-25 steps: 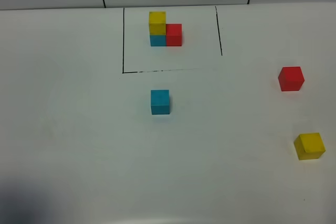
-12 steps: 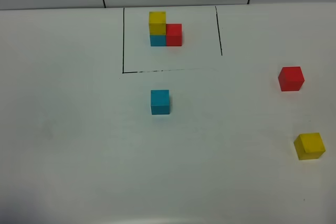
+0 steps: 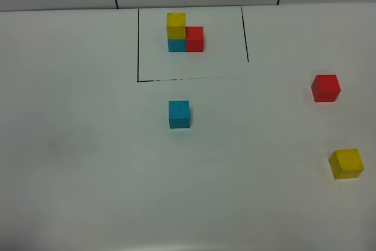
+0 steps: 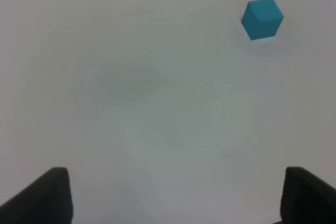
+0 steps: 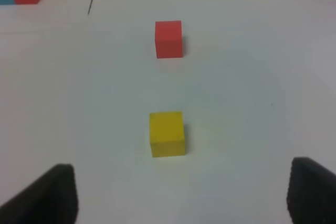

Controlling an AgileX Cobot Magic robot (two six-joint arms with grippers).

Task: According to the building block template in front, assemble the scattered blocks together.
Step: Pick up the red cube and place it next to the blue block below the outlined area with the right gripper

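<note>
No cube moved; a dim shadow, perhaps an arm's, faded: nothing assembled. Left gripper (image 4: 176, 184), released, has the small cyan-blue plain cube (image 4: 262, 18) ahead, off-centre; right gripper (image 5: 184, 182), released, faces the small yellow plain cube (image 5: 167, 134).

I record the table (image 3: 70, 145) as white, smooth and slightly glossy, with soft reflections. The blue cube (image 3: 179, 114), red cube (image 3: 325, 88) and yellow cube (image 3: 346, 163) look evenly coloured, smooth and matt; I cannot tell wood from plastic. The template (image 3: 185, 33) cubes show the same finish.
</note>
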